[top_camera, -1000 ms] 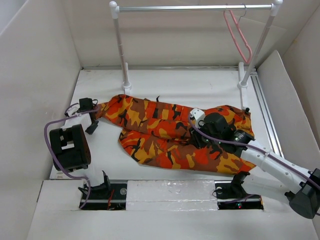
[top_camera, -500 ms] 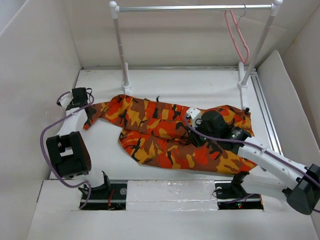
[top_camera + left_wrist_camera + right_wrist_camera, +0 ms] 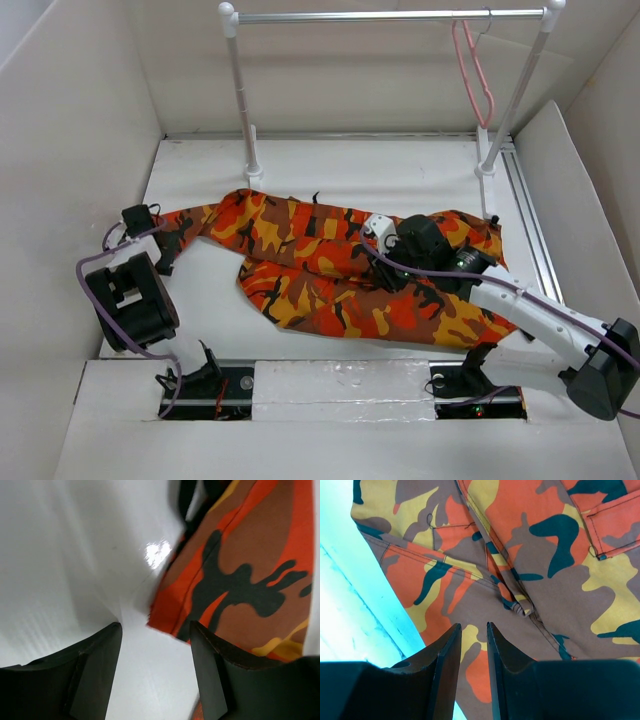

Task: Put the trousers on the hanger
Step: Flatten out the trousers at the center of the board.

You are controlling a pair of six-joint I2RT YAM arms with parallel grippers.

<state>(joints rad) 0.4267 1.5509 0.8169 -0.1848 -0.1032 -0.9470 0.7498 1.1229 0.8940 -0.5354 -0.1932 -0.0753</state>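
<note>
- Guessing at failure modes here, biggest stuff first. The white tabletop (image 3: pixel 400 165) has the trousers (image 3: pixel 330 270) sprawled flat across it, wider end to the right, one leg reaching out left. Up at the back there's the rail (image 3: pixel 385 16), and the hanger (image 3: pixel 475 70) hangs at its right end, well apart from the cloth. Nothing's on it yet, so I'd say we're early.

- Yeah, and that cloth is huge next to that skinny pink triangle. My worry: lift it from one point only and the rest drags, bunches up, or slides right back off the hanger.

- On the far left, the left claw (image 3: pixel 155 630) is spread wide, with the leg's hem corner sitting between its fingers, not pinched. If it closes too high it probably only nips the edge, and soft fabric like that slips out on the lift.

- The right claw (image 3: pixel 472 629) worries me more. Narrow gap, nothing in it, hovering mid-trousers near where the seams meet. Coming down that narrow, it could just poke the cloth into the tabletop instead of grabbing a fold.

- Also the hanger only hangs by a slim hook. Bump it while feeding a leg through and it likely swings or drops off the rail.

- That little dark drawstring (image 3: pixel 314 198) could snag too, tbh.
</note>
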